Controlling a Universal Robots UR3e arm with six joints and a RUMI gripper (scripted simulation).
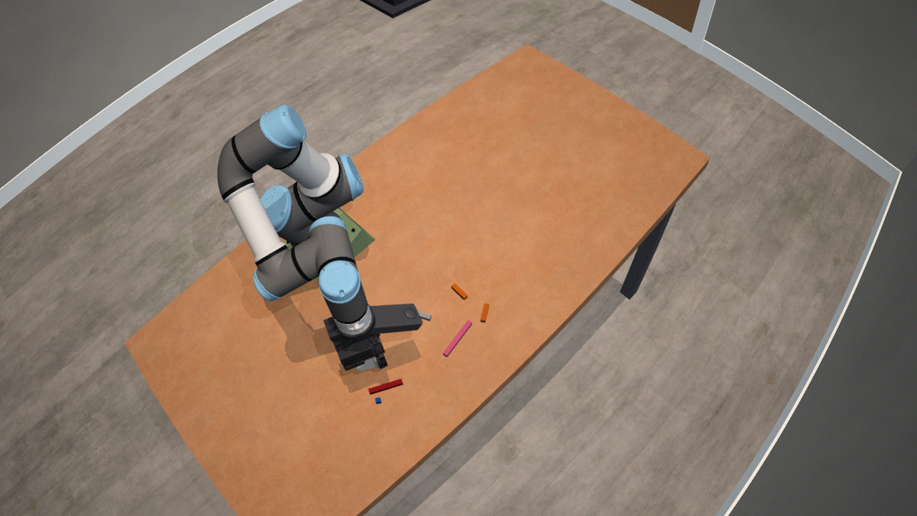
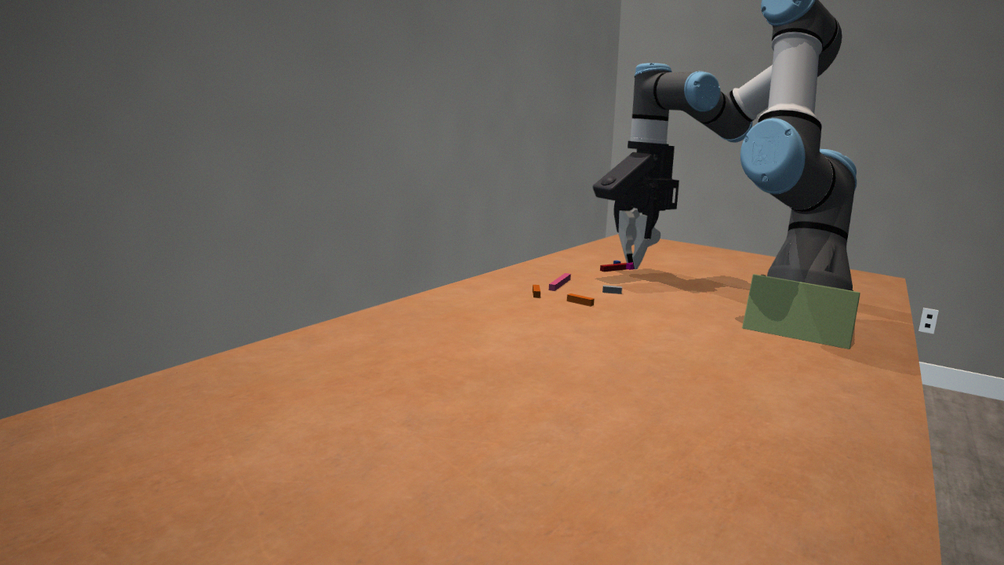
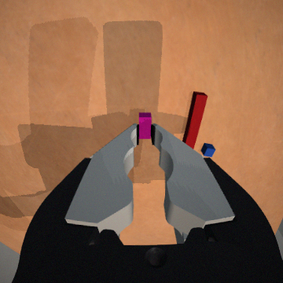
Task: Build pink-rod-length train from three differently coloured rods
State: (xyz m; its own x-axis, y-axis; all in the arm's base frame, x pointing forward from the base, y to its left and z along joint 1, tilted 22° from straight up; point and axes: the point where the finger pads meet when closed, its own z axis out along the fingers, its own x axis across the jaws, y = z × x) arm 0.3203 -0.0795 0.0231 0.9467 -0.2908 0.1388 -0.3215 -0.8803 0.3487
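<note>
My gripper (image 3: 144, 126) is shut on a short magenta rod (image 3: 145, 125) and holds it low, close to the table top. It also shows in the exterior view (image 2: 630, 264). A red rod (image 3: 195, 119) lies flat just to the right of the held rod, also in the top view (image 1: 385, 386). A small blue rod (image 3: 208, 149) (image 1: 378, 400) sits beside the red rod's near end, apart from it. The pink rod (image 1: 457, 337) lies further right on the table.
Two orange rods (image 1: 458, 290) (image 1: 484, 312) lie beyond the pink rod. A grey rod (image 2: 611, 289) lies near the gripper's camera arm (image 1: 400, 317). The arm's green base plate (image 2: 800, 309) stands at the table's edge.
</note>
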